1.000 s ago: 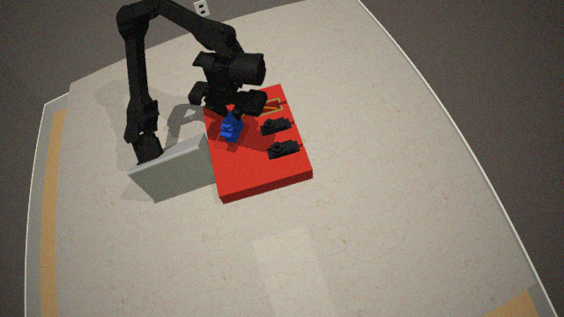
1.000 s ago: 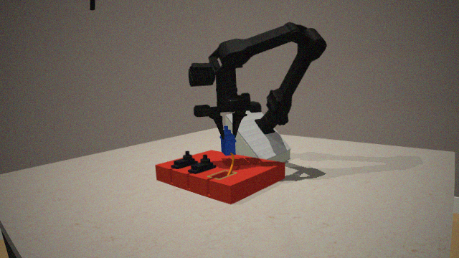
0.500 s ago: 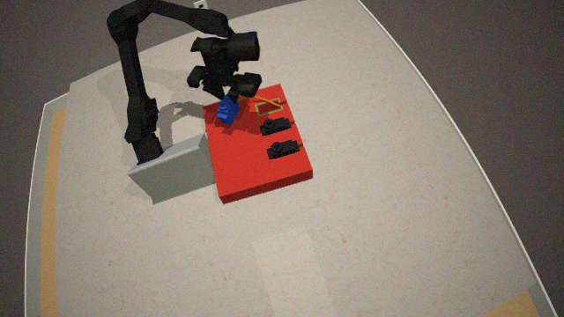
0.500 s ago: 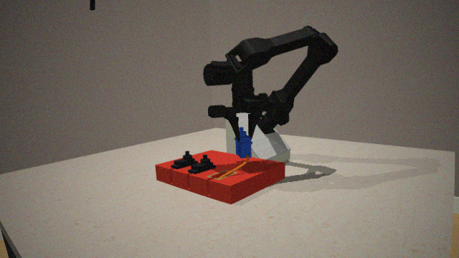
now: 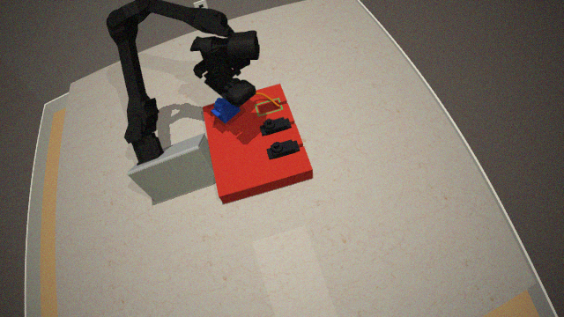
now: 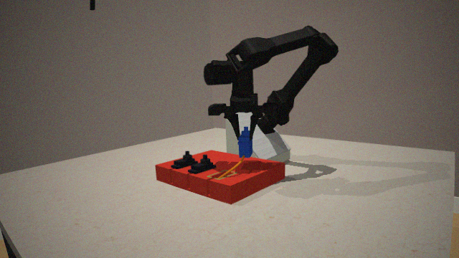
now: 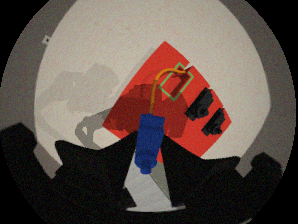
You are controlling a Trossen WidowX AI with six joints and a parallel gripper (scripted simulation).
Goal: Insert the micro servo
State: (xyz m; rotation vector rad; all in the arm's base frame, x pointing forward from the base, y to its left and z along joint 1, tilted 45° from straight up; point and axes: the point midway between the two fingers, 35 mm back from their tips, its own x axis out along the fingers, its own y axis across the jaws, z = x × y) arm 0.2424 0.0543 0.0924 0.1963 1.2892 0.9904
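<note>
Two servos (image 5: pixel 275 126) (image 5: pixel 283 150) (image 6: pixel 202 165) (image 6: pixel 183 161) (image 7: pixel 200 104) (image 7: pixel 215 123) apparently beside the pocket (image 5: pixel 268 106) (image 6: pixel 224 174) (image 7: pixel 176 81).

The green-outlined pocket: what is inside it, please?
In the green-outlined pocket, no servo sits. The orange cable passes over it, hiding a strip of its inside.

The black arm (image 5: pixel 132 66) (image 6: pixel 299 77) rises behind the end effector (image 5: pixel 229 106) (image 6: pixel 245 136) (image 7: pixel 149 145), bends at a high elbow (image 5: pixel 121 22) (image 6: pixel 323 46), then reaches forward above it. The wrist (image 5: pixel 220 57) (image 6: pixel 243 80) sits directly over the end effector, which points down above the table. Its two fingers (image 6: pixel 234 125) stand partly apart, gripping something between their tips.
</note>
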